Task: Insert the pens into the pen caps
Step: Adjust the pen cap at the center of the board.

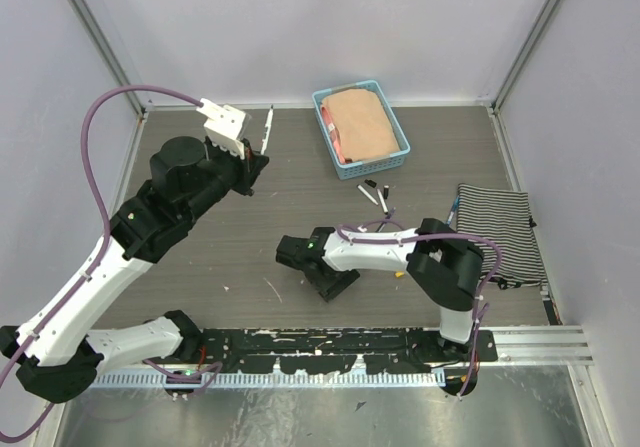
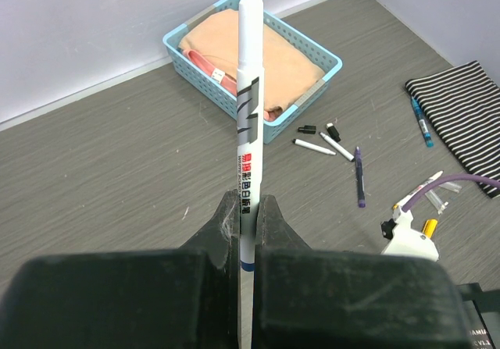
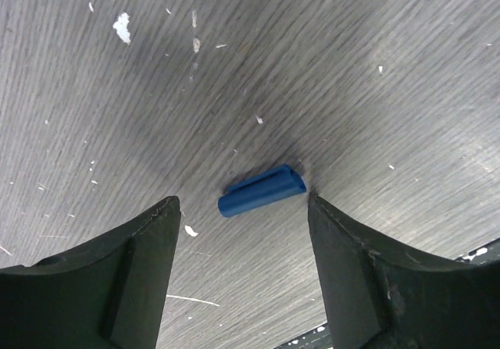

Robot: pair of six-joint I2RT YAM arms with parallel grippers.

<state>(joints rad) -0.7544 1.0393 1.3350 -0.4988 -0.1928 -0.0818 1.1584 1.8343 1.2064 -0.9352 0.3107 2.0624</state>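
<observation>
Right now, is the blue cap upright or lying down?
Lying down: the blue cap rests on its side on the table, between the right arm's open fingers.

Left arm (image 1: 75, 307), right arm (image 1: 370, 254): white links, black joints. Purple cable (image 1: 140, 89) loops along each. White camera block (image 1: 222, 122) at wrist.

Robot lab cell: plain white walls (image 1: 300, 27) enclose a bolted-arm table (image 1: 200, 257).

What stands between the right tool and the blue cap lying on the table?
Nothing visible does. In the right wrist view the blue cap lies on the table, in the gap between the open jaws of the right tool. Neither jaw touches it, and no other thing lies between them.
</observation>
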